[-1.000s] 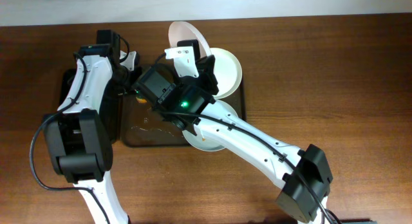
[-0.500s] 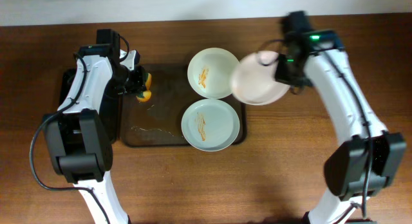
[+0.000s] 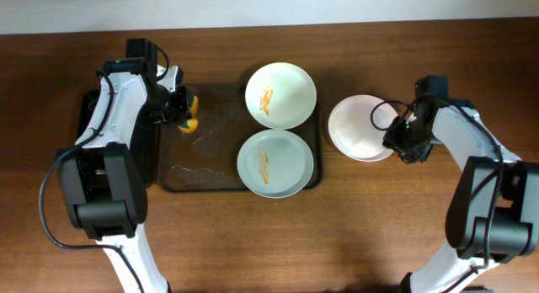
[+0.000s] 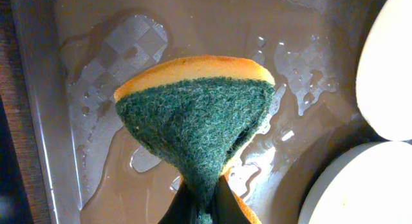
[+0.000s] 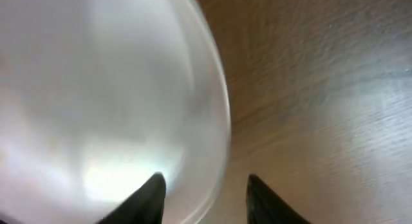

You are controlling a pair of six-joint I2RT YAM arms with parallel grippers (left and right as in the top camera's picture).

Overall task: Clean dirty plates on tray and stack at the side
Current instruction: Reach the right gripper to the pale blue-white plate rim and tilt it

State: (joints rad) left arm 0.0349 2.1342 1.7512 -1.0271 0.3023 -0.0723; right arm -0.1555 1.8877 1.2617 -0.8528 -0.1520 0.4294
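Observation:
A clean white plate [image 3: 358, 125] lies on the table to the right of the dark brown tray [image 3: 202, 171]. My right gripper [image 3: 397, 140] is open at its right rim; in the right wrist view its fingers [image 5: 205, 180] straddle the plate's edge [image 5: 96, 89]. Two plates with orange streaks rest on the tray: a white one [image 3: 280, 94] at the back and a pale bluish one [image 3: 274, 162] in front. My left gripper [image 3: 178, 108] is shut on a green and yellow sponge [image 4: 193, 114], held over the wet tray floor [image 4: 90, 89].
A smaller black tray [image 3: 88, 125] lies left of the brown tray, under my left arm. Water puddles spread on the brown tray's left half [image 3: 198, 162]. The rims of the two dirty plates [image 4: 393, 63] show at the right of the left wrist view.
My right arm carried the clean plate from above the tray to the table on the right, set it down and opened. My left arm has not moved.

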